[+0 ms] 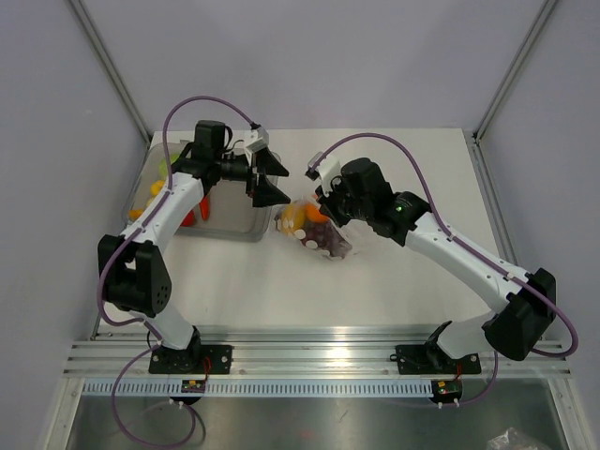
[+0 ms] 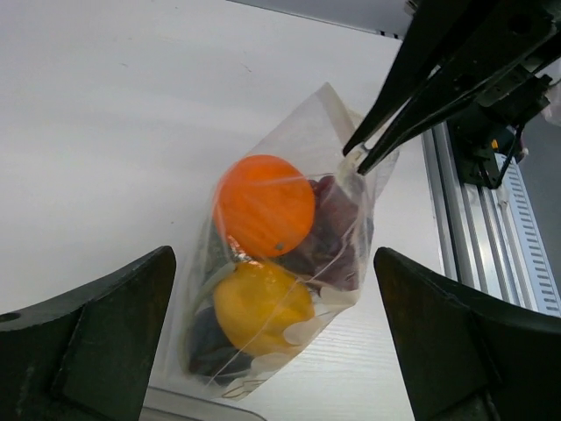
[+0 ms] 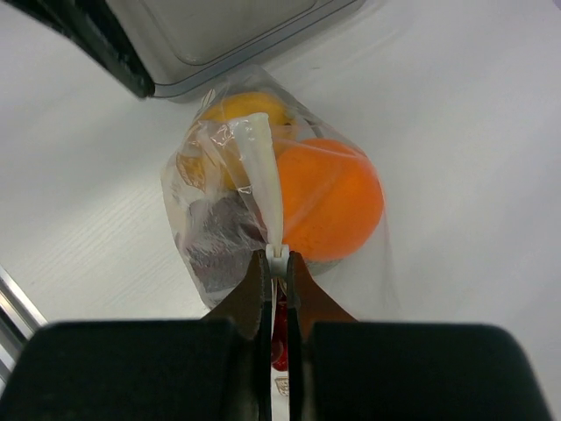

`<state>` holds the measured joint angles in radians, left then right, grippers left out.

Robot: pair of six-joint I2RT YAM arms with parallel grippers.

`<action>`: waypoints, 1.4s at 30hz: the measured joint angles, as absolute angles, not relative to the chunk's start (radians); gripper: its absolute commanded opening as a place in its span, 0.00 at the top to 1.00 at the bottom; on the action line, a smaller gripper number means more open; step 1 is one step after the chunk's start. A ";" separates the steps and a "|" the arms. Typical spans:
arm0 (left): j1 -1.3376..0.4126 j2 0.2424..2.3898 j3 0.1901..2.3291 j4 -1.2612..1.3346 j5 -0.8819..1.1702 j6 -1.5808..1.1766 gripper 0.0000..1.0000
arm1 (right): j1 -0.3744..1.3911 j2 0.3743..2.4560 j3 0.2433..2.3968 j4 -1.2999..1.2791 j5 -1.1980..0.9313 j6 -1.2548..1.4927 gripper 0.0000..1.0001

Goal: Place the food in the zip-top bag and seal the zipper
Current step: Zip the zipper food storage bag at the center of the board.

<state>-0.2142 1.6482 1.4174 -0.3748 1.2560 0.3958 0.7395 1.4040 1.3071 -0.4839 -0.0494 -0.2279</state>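
Note:
The zip-top bag (image 1: 317, 232) lies on the table right of the tray. Through it I see an orange (image 2: 263, 204), a yellow piece (image 2: 261, 305) and dark purple grapes (image 2: 331, 235). My right gripper (image 3: 278, 259) is shut on the white slider end of the zipper (image 3: 263, 171), which runs as a whitish strip over the bag's top. The orange (image 3: 331, 200) sits right of the strip and the grapes (image 3: 219, 239) left of it. My left gripper (image 2: 273, 263) is wide open and empty, hovering just above the bag's tray-side end. In the top view it (image 1: 277, 180) is just left of the right gripper (image 1: 322, 208).
The grey translucent tray (image 1: 230, 223) stands left of the bag, its corner close to it (image 3: 237, 53). More food pieces (image 1: 155, 186) and a red piece (image 1: 190, 217) lie at the tray's left side. The table's aluminium rail (image 2: 456, 237) runs along the front edge, well away from the bag.

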 measured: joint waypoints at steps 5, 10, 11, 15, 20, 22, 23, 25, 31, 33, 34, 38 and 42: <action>-0.292 1.646 1.451 -0.475 1.219 0.466 0.01 | 0.739 1.402 1.307 -0.485 -0.063 -0.249 1.00; -0.324 1.646 1.466 -0.488 1.188 0.463 0.01 | 0.739 1.402 1.308 -0.485 -0.073 -0.258 1.00; -0.329 1.647 1.466 -0.485 1.180 0.456 0.01 | 0.739 1.402 1.308 -0.485 -0.073 -0.258 1.00; -0.350 1.649 1.466 -0.465 1.157 0.419 0.01 | 0.739 1.403 1.309 -0.485 -0.073 -0.258 1.00; -0.363 1.663 1.465 -0.424 1.155 0.345 0.17 | 0.739 1.405 1.316 -0.486 -0.074 -0.258 1.00; -0.363 1.663 1.464 -0.393 1.155 0.311 0.24 | 0.739 1.405 1.316 -0.486 -0.074 -0.258 1.00; -0.364 1.664 1.463 -0.377 1.155 0.285 0.33 | 0.739 1.405 1.316 -0.486 -0.074 -0.258 1.00; -0.364 1.664 1.456 -0.332 1.154 0.233 0.38 | 0.739 1.406 1.316 -0.486 -0.074 -0.258 1.00; -0.364 1.666 1.417 -0.258 1.152 0.127 0.43 | 0.739 1.406 1.316 -0.486 -0.074 -0.258 1.00; -0.364 1.666 1.402 -0.242 1.151 0.104 0.43 | 0.739 1.406 1.317 -0.486 -0.074 -0.258 1.00; -0.364 1.666 1.396 -0.236 1.151 0.094 0.46 | 0.739 1.406 1.316 -0.485 -0.074 -0.258 1.00; -0.364 1.666 1.381 -0.204 1.153 0.042 0.55 | 0.739 1.406 1.317 -0.485 -0.074 -0.258 1.00; -0.366 1.667 1.380 -0.172 1.154 -0.001 0.54 | 0.739 1.406 1.317 -0.484 -0.074 -0.258 1.00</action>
